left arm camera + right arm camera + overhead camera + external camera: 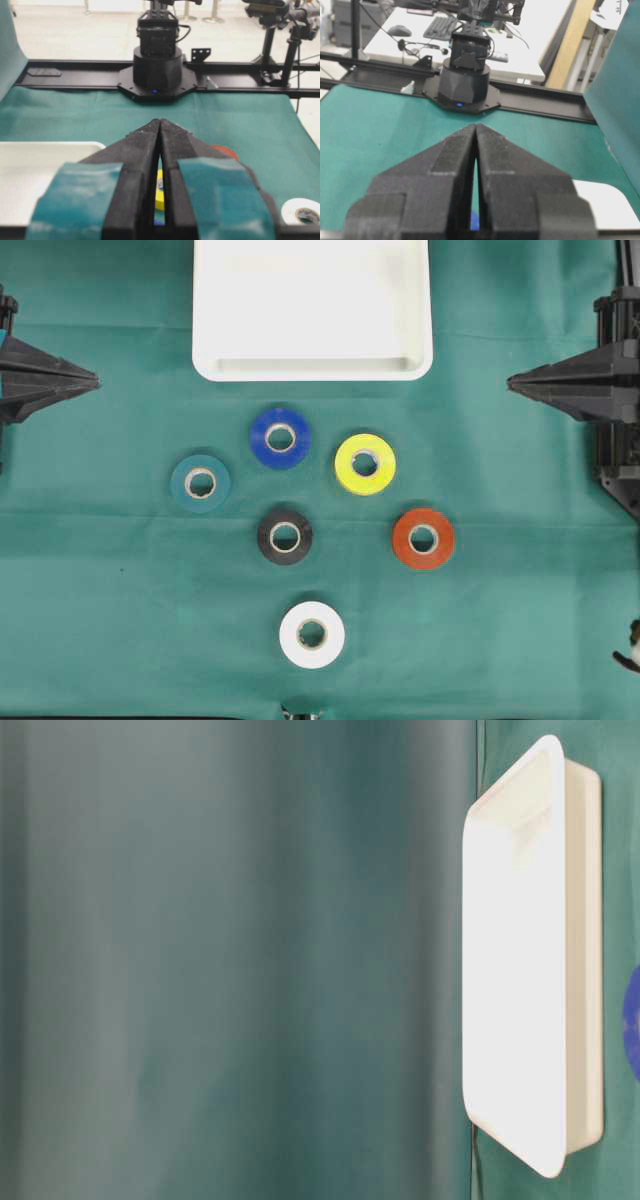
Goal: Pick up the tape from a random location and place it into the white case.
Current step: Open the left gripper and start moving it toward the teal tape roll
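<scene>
Rolls lying flat on the green cloth (100,620), holes facing up, no long axis: blue (280,438), yellow (365,464), teal (200,483), black (285,536), red (423,538), white (312,634). Case (312,368) sitting at twelve o'clock of the cluster, long side running across, hollow up. Left gripper (95,382) and right gripper (511,382) resting closed, holding nothing, well apart from everything. Risk: blue and black are lying near neighbours, so opening fingers are likely to be nudging one aside.

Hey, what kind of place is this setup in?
Probably a robotics lab or office workshop: two robot arms face each other across a green-covered table, a camera stand sits beside it, and a desk with a keyboard stands behind.
</scene>
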